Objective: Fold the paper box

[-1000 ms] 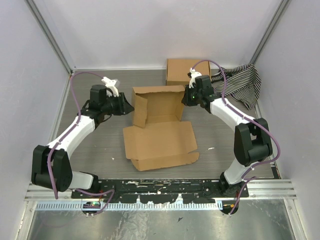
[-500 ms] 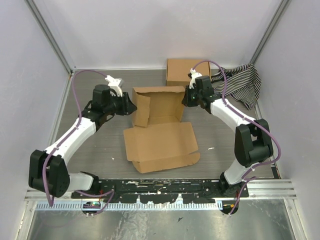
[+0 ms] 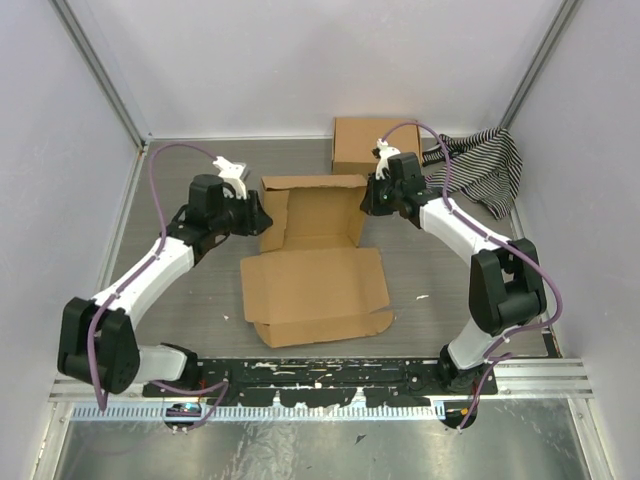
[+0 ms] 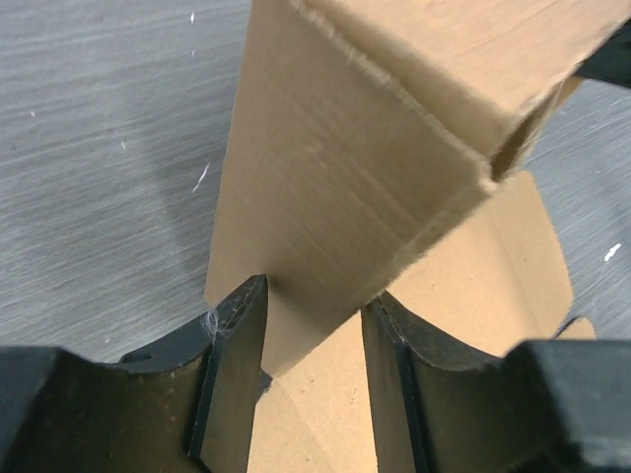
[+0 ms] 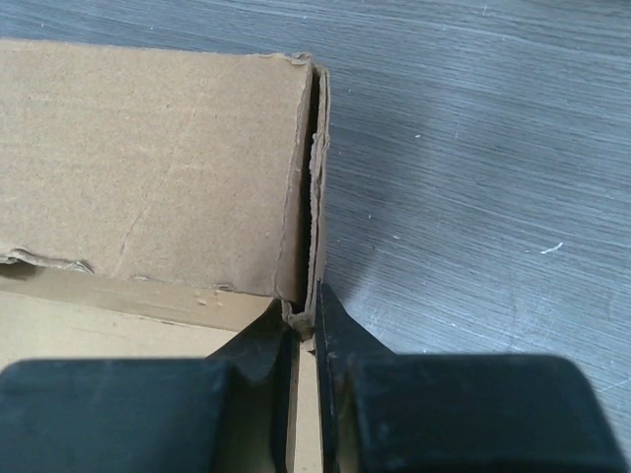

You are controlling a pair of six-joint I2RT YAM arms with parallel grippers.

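The paper box [image 3: 315,285] lies mid-table, brown cardboard, its flat lid panel towards me and its back and side walls raised at the far end. My left gripper [image 3: 260,213] is at the box's left side wall. In the left wrist view its jaws [image 4: 314,296] stand apart, with the lower corner of that wall [image 4: 345,168] between them. My right gripper [image 3: 364,205] is at the right side wall. In the right wrist view it [image 5: 306,310] is pinched shut on the doubled edge of that wall [image 5: 148,168].
A second, ready-made flat brown box [image 3: 365,143] sits at the back, just behind my right gripper. A black-and-white striped cloth [image 3: 487,165] lies at the back right. Enclosure walls and metal posts bound the grey table [image 3: 180,300].
My left gripper has stayed at the box's left side flap, which now stands more upright. The box has shifted slightly left. My right gripper has stayed on the right wall.
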